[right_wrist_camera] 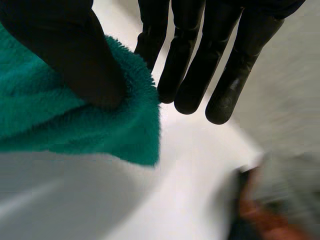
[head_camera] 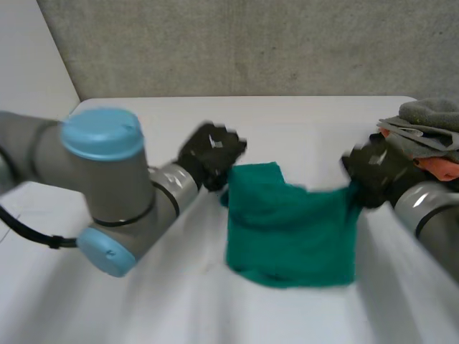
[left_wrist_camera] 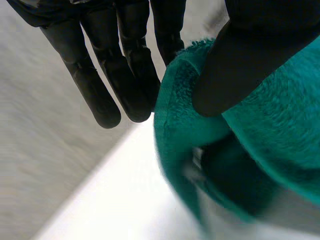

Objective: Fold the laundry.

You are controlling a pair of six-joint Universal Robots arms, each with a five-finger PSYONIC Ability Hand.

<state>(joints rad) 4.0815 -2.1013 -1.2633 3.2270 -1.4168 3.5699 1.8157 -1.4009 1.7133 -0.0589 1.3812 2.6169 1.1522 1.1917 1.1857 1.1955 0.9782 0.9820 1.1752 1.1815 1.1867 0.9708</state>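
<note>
Green towel [head_camera: 290, 229] is hanging in the air over mid-worktop [head_camera: 301, 136], between the two hands. Left hand [head_camera: 211, 154] is gripping its far left corner. In the left wrist view, the thumb [left_wrist_camera: 235, 70] is pressing the cloth against straight fingers [left_wrist_camera: 100, 85] that are lying close together. Right hand [head_camera: 373, 175] is taking the far right corner the same way: thumb [right_wrist_camera: 80, 60] is pinching the towel edge and the fingers [right_wrist_camera: 200, 65] are staying straight, side by side. Pile of clothes [head_camera: 430, 132], grey and orange, is lying just beyond the right hand.
</note>
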